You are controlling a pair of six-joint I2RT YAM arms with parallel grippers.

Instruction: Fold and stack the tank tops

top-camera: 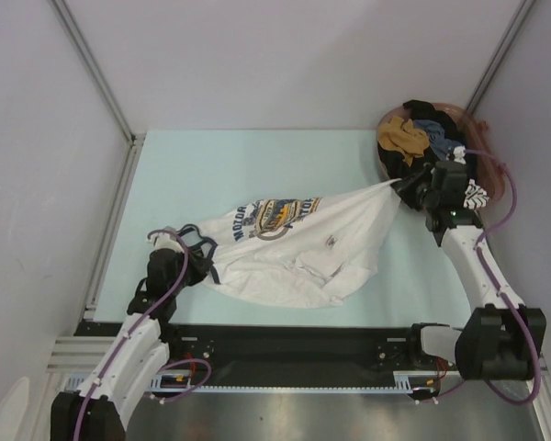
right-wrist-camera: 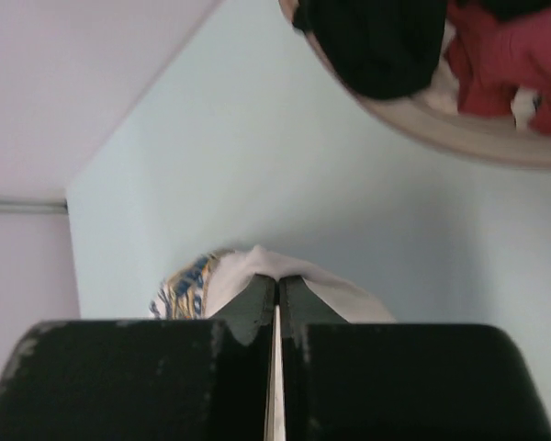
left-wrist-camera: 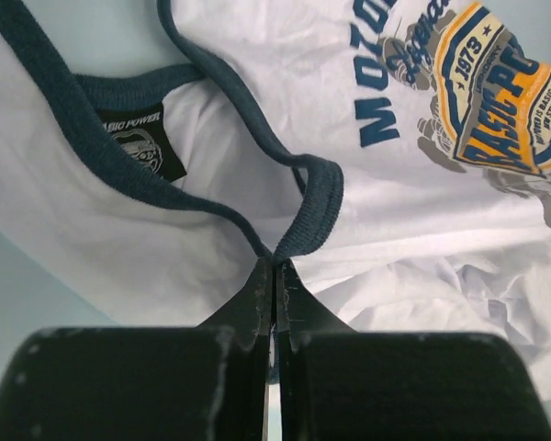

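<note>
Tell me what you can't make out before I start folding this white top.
- Top external: grey-blue cloth in the basket, too small and buried to identify.
- Right wrist: most of the white tank top, hidden behind the right end effector.
- Left wrist: chest print, cut off by the right edge.

White tank top mostly out of sight behind right hand.

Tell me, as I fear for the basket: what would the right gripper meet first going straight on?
The white tank top pinched in the right gripper; beyond it, seemingly the table. The basket lies off to one side, though depth is unclear.
</note>
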